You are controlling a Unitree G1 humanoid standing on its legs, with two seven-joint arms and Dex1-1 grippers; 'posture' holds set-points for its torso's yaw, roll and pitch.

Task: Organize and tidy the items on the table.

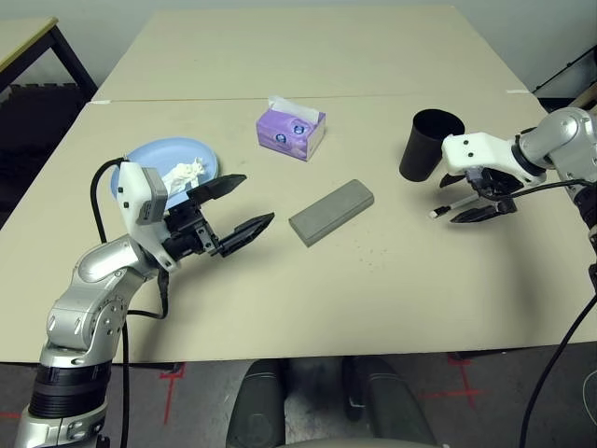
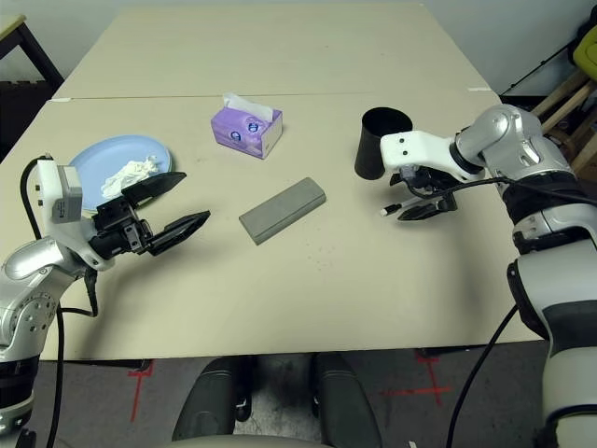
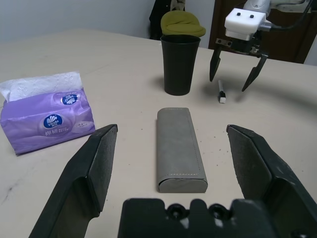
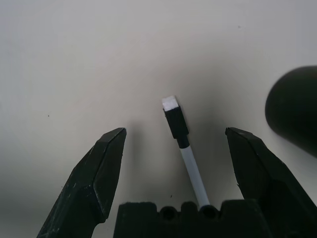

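The right gripper (image 2: 417, 202) points steeply down over the right part of the table (image 1: 401, 280), its two black fingers spread wide apart and holding nothing; a white marker (image 4: 184, 147) with a black cap lies flat on the tabletop directly between and below them, untouched as far as the views show. Just beside this gripper, toward the far edge, stands the black cup (image 1: 428, 145), upright and open at the top. Toward the middle of the tabletop lies the grey oblong glasses case (image 1: 331, 212), flat and set at a slant, well apart from the cup. The left gripper (image 1: 237, 212) hangs above the left part of the tabletop, roughly level and aimed toward the case, its fingers likewise wide apart and empty; in its wrist view the case lies straight ahead between the fingers. Just beyond that gripper, near the left edge, sits the blue plate (image 1: 140, 161), with the crumpled white tissue (image 1: 184, 174) resting on it. The purple tissue box (image 1: 291, 129) stands farther back, near the thin seam line that crosses the tabletop, with a white tissue sticking out of its top; it lies between the plate and the cup, apart from both.
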